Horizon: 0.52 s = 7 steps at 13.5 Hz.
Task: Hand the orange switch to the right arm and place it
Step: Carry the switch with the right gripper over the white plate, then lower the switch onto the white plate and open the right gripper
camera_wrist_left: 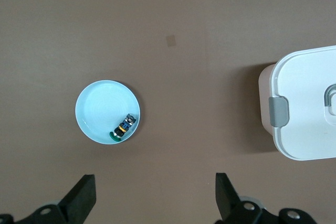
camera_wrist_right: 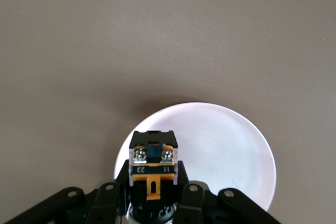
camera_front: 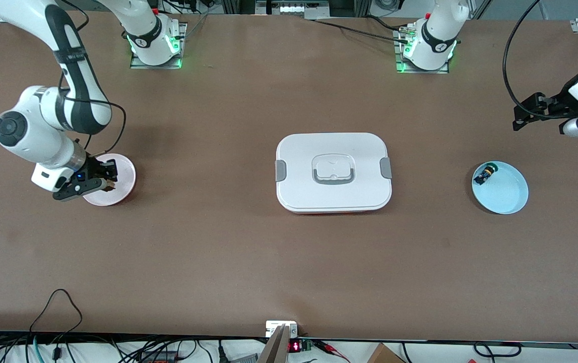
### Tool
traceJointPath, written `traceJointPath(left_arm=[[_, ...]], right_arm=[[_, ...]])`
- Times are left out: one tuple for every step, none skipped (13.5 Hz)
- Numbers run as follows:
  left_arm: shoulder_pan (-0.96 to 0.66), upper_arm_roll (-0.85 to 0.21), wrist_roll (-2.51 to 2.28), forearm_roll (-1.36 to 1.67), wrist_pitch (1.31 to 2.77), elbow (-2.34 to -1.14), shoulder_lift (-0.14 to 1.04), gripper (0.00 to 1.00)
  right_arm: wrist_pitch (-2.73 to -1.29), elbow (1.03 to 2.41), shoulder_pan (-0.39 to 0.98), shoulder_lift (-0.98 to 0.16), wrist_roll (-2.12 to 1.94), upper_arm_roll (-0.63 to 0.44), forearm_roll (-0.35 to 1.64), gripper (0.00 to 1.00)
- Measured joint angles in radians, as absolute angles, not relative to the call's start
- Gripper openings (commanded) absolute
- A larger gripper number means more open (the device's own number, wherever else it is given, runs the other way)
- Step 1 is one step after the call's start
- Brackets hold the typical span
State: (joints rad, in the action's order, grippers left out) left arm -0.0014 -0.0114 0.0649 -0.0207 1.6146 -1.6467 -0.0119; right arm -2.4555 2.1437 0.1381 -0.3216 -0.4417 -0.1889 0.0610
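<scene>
My right gripper (camera_front: 109, 177) is shut on the orange switch (camera_front: 112, 176), a small black body with an orange band. It holds the switch over the pink plate (camera_front: 123, 172) at the right arm's end of the table. In the right wrist view the switch (camera_wrist_right: 153, 167) sits between the black fingers (camera_wrist_right: 107, 203), with the plate (camera_wrist_right: 226, 150) below it. I cannot tell whether the switch touches the plate. My left gripper (camera_front: 521, 119) is open and empty, up over the table at the left arm's end; its fingers (camera_wrist_left: 79, 199) stand wide apart.
A light blue plate (camera_front: 508, 196) at the left arm's end holds a black switch with a green cap (camera_front: 486, 174); both show in the left wrist view, plate (camera_wrist_left: 97, 108) and switch (camera_wrist_left: 123, 127). A white lidded box (camera_front: 334, 199) stands at the table's middle.
</scene>
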Motion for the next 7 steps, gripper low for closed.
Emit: traceJointPath(left_arm=[[-0.001,-0.010,0.065,-0.021,1.620,-1.650,-0.003,1.00],[-0.001,-0.008,0.064,-0.021,1.625,-1.651,0.007,1.00],[-0.001,-0.005,0.064,-0.020,1.627,-1.651,0.013,1.00],[-0.001,-0.005,0.064,-0.019,1.628,-1.651,0.015,1.00],[-0.003,-0.006,0.063,-0.019,1.629,-1.650,0.015,1.00],[-0.005,-0.008,0.062,-0.018,1.630,-1.650,0.015,1.00],[-0.008,-0.009,0.062,-0.018,1.633,-1.649,0.015,1.00]], right_arm=[[-2.497,2.149,0.135,-0.354,-0.441,-0.189,0.061,0.00],[-2.529,2.151,0.130,-0.384,-0.441,-0.189,0.061,0.00],[-2.550,2.151,0.125,-0.412,-0.440,-0.189,0.061,0.01],[-2.561,2.151,0.121,-0.430,-0.439,-0.189,0.062,0.01],[-2.567,2.151,0.118,-0.442,-0.437,-0.189,0.062,0.01],[-2.570,2.151,0.118,-0.449,-0.435,-0.189,0.063,0.01],[-2.572,2.151,0.118,-0.453,-0.433,-0.188,0.063,0.02]])
